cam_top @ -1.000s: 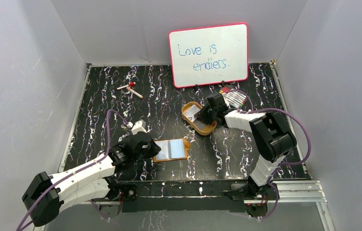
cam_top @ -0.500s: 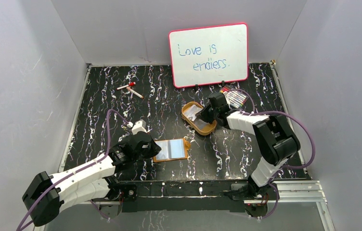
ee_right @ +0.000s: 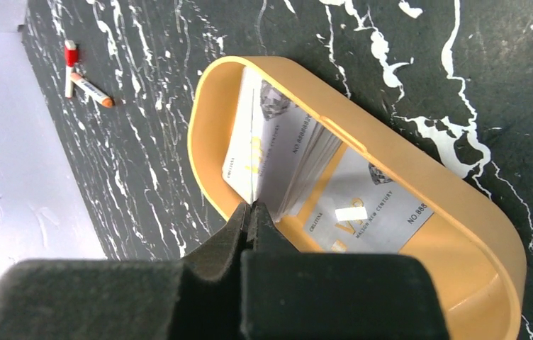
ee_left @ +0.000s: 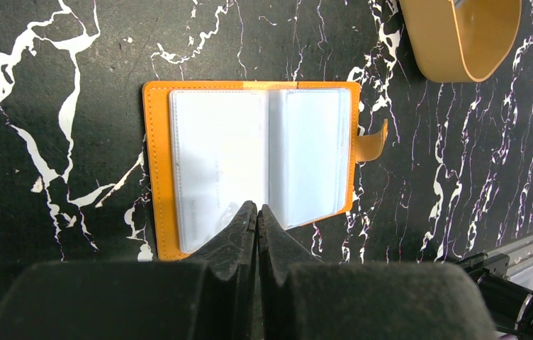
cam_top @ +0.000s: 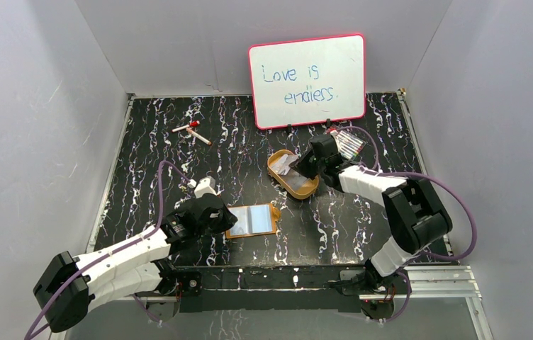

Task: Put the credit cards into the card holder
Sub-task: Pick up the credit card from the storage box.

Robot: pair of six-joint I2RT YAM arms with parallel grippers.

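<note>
The right gripper (ee_right: 251, 212) has its fingers pressed together with no gap. They are nipping the near edge of one of the credit cards (ee_right: 285, 152), where a bunch of them leans up on edge inside the oval tray (ee_right: 462, 205). The left gripper (ee_left: 257, 212) is also fully closed with nothing between its fingers. Its tips hover just above the left part of the card holder (ee_left: 221, 156).

Every card that can be made out is in the tray: the fanned, tilted bunch, plus one lying flat and face up on the tray floor. The holder's pale pockets look unfilled. Faint marks show on the left page, so whether a card already sits there cannot be told. The task therefore looks to be at its start. One card is gripped but not lifted, and carrying and slotting all of them is left to do.

The holder lies open and flat with its pockets up. Its long axis runs left to right along the near table edge, and its strap tab is at the end toward the tray. The tray is well apart from it, farther back and to the right. The flat card runs across the tray's width.
</note>
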